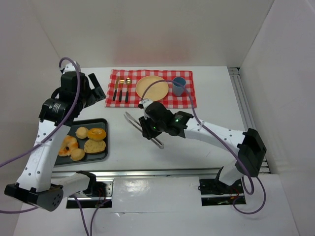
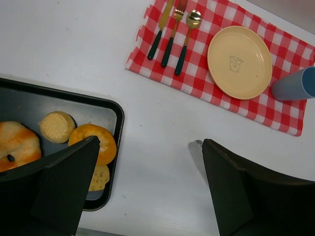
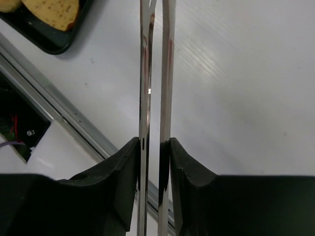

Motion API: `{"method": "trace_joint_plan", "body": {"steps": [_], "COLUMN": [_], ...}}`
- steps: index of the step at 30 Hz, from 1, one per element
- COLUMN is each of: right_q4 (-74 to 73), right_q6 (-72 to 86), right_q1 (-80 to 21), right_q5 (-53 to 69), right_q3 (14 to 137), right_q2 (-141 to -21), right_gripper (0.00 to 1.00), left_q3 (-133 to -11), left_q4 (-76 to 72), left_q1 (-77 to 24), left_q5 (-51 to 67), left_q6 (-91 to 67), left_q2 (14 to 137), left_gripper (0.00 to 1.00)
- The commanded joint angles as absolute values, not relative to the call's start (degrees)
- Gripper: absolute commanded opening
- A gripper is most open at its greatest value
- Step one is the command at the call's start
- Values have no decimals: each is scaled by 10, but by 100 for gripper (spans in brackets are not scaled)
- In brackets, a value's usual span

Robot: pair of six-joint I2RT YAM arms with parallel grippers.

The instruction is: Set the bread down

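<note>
Right claw (image 3: 154,145) clamps steel tongs (image 3: 168,64) near the bread tray (image 1: 96,123).

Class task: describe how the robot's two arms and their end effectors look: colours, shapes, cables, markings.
The left arm and right arm have white links, black joints, a purple cable along each; the left's link is dotted with holes. A green light glows near the right wrist. The left end effector and right end effector are black with wedge-shaped fingers.
</note>
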State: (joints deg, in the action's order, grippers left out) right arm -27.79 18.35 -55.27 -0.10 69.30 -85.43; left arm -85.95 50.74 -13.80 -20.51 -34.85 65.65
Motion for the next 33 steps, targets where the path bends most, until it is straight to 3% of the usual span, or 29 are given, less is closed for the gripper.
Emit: {"method": "trace_joint_plan", "body": {"steps": [1,5,13,21,33], "right_q4": [-295,-295,-290,-297,-322], "right_q6": [182,182,170,132,104], "right_q1": [-579,-593,-635,-672,-683], "right_q5": [15,2,-14,-20,-40], "right_q3": [762,822,902,990,1062], "right_q2": [-894,-932,-1001,-1087,-1165], "right_gripper": [38,48,51,60,60], "left_q3": [-889,-894,-906,-906,-901], "left_q4": [512,518,518,523,523], "left_q1": [-127,-114,-83,-65,-48], "left_q5": [-218,-218,-223,-212,-206], "left_q6": [-349,-344,-327,-322,-311], "left_q2": [638,621,600,600,595], "left_gripper": [99,99,99,99,99]}}
